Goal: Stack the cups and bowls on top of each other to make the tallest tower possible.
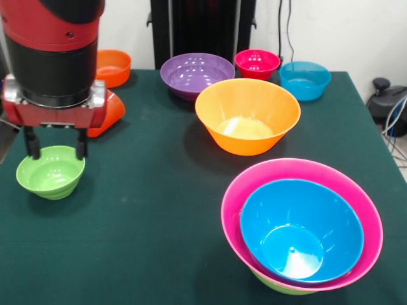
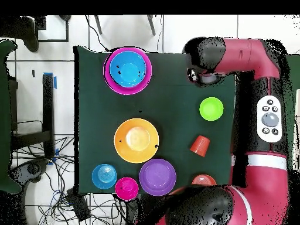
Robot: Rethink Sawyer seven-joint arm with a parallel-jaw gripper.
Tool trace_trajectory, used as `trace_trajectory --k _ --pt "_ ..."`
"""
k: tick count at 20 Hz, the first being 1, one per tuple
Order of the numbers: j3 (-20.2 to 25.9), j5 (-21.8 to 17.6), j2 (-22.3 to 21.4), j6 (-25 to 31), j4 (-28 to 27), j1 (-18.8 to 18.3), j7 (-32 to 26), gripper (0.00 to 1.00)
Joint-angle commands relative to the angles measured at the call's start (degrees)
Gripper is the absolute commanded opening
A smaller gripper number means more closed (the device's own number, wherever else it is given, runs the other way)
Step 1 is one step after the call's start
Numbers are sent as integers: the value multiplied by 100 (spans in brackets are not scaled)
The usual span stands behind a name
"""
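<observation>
My gripper point(image 1: 55, 151) is open at the table's left in the front view. Its fingers point(image 1: 28, 147) hang well above the height of the small green bowl's rim; they do not touch it. That bowl also shows in the overhead view point(image 2: 211, 109). The orange-red cup point(image 1: 109, 111) lies on its side just behind the gripper, also seen from overhead point(image 2: 200, 145). The tower point(image 1: 302, 229) stands near right: a blue bowl point(image 1: 299, 232) inside the big pink bowl point(image 1: 254, 181), with a green bowl point(image 1: 280, 287) beneath. From overhead the tower point(image 2: 128, 70) is at the top.
The large orange bowl point(image 1: 248, 114) stands mid-table. At the far edge are the small orange bowl point(image 1: 114, 67), purple bowl point(image 1: 197, 73), magenta-red bowl point(image 1: 257, 63) and small blue bowl point(image 1: 305, 79). The arm point(image 2: 246, 58) runs along the table's right side in the overhead view.
</observation>
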Motion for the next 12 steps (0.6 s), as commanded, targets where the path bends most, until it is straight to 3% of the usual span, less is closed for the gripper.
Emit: trace_trajectory --k 1,8,12 --pt "-397 335 -228 -280 779 370 1384 100" --pt "-629 362 -148 -335 695 610 1531 100" --pt "-792 -77 85 -797 490 715 1322 100"
